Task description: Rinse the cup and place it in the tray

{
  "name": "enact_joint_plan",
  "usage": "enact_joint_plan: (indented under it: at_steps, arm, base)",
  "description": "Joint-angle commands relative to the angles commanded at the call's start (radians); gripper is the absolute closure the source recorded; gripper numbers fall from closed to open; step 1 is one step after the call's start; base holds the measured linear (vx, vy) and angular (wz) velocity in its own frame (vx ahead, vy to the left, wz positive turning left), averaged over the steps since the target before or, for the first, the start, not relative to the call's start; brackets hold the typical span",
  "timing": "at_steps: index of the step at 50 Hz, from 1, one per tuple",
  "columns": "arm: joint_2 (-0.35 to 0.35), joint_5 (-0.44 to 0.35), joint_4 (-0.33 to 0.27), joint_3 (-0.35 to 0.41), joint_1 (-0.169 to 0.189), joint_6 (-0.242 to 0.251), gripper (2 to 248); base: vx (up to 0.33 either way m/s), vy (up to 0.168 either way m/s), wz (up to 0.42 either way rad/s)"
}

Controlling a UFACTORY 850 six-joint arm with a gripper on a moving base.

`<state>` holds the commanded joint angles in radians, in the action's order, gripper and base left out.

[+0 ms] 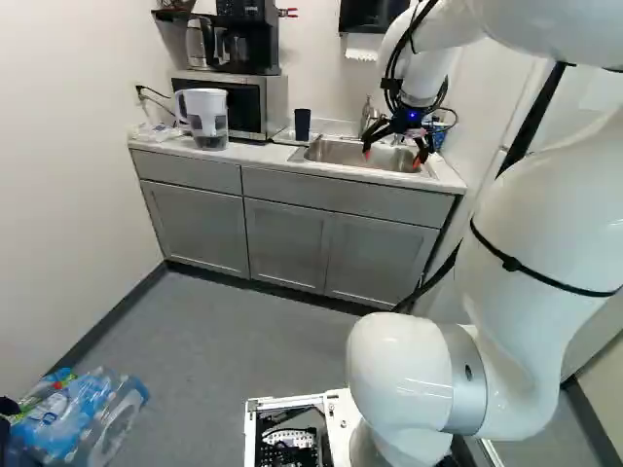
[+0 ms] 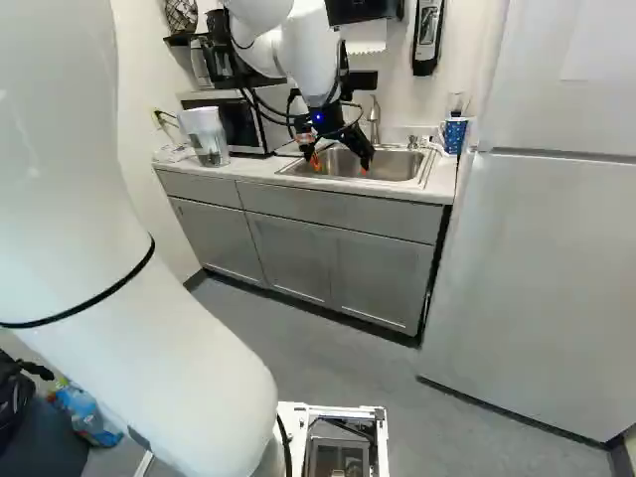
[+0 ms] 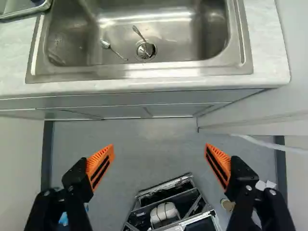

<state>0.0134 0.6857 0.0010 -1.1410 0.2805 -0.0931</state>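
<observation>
Claw (image 1: 392, 159) wide open, sink (image 3: 144, 72) at its twelve. Left base view: dark cup (image 1: 302, 124) on tray (image 1: 283, 138), claw's ten o'clock.

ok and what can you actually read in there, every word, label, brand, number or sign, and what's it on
None: no word, number or sign can be read in any view.
Plastic bottles: coloured markings, too blurred to read.
Wall dispenser: any print on it is too small to read.
Microwave: any print on it is too small to read.
</observation>
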Motion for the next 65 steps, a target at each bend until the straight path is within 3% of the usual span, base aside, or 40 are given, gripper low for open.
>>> enact_joint_plan:
  at_steps: [41,65]
  arm:
    - [0.001,-0.003,0.0,0.002,-0.001,0.0,3]
    - [0.01,-0.056,0.0,0.038,-0.01,0.003,3]
  base:
    - [-0.021,0.017,0.002]
    - [0.0,0.0,0.0]
